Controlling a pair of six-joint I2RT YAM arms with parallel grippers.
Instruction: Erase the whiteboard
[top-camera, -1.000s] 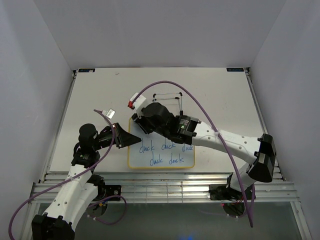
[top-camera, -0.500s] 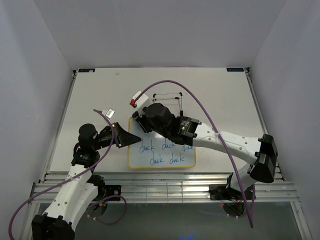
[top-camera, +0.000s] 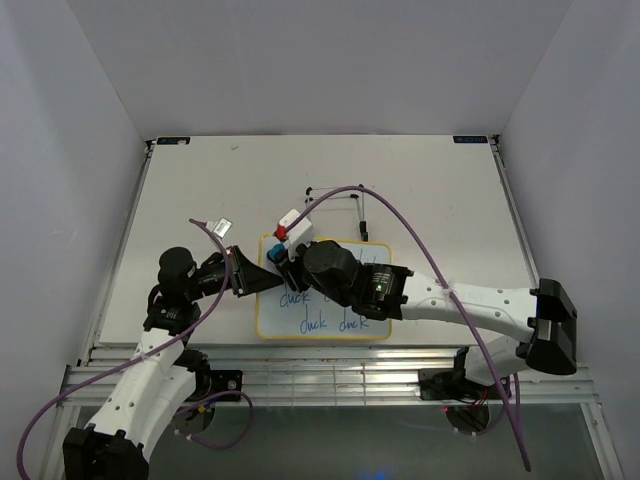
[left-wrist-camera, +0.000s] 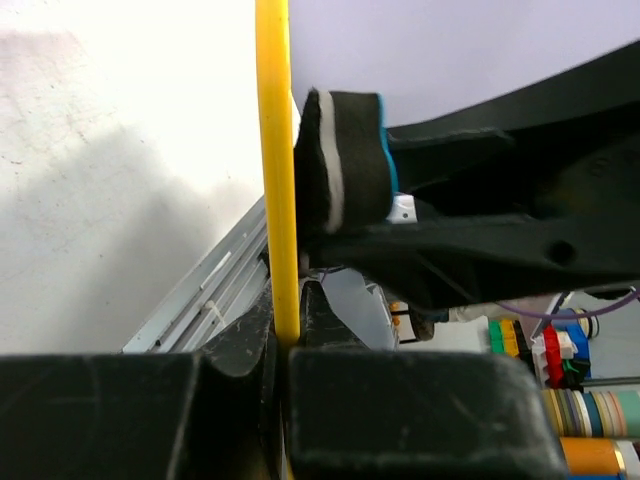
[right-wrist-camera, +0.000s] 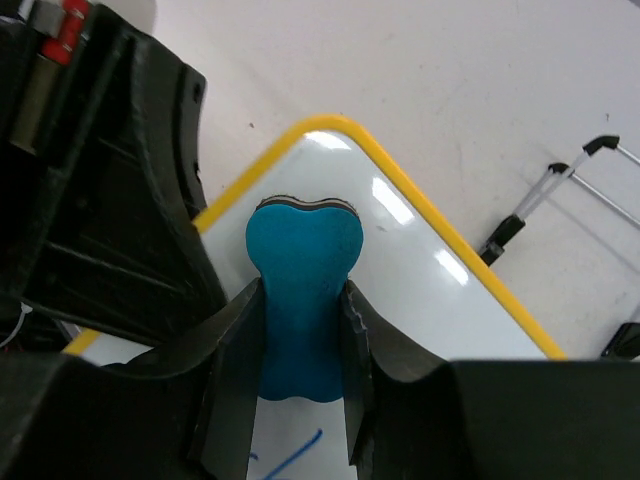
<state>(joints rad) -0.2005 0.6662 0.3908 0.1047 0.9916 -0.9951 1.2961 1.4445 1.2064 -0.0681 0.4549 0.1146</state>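
1. Above the near-middle surface (top-camera: 200, 180), the whiteboard (right-wrist-camera: 400, 265) is held up with its blue writing unerased.
2. Left fingers (left-wrist-camera: 130, 410) clamp its yellow edge; a loose hold could let it slide.
3. Right fingers (right-wrist-camera: 232, 345) clamp the eraser (right-wrist-camera: 303, 290), which might tilt and skip ink.

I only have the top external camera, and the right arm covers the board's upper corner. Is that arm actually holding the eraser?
Observer: Yes. The right wrist view shows the blue bone-shaped eraser clamped in the right gripper, over the whiteboard near a rounded corner.
Operator: Is its pad on the surface?
Observer: The left wrist view shows the whiteboard edge-on. The eraser's dark felt side looks pressed against it, though I can't rule out a thin gap.
Operator: What is the left arm doing?
Observer: The left gripper is shut on the yellow frame, holding that edge.
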